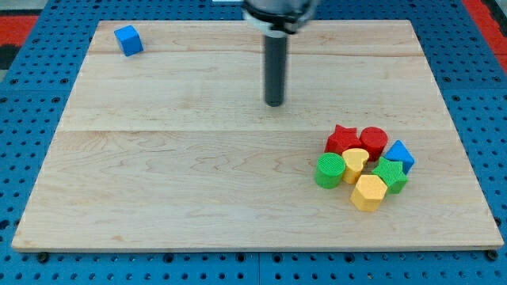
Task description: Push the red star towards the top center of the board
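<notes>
The red star (343, 139) lies at the upper left of a tight cluster of blocks in the view's lower right. A red cylinder (373, 141) touches its right side. A green cylinder (329, 170) and a yellow heart-shaped block (355, 165) sit just below it. My tip (274, 102) stands on the board near the top center, up and to the left of the red star, apart from every block.
The cluster also holds a blue block (399, 155), a green star (390, 175) and a yellow hexagon (368, 192). A blue cube (127, 40) sits alone at the board's top left corner. The wooden board (158, 158) lies on a blue pegboard.
</notes>
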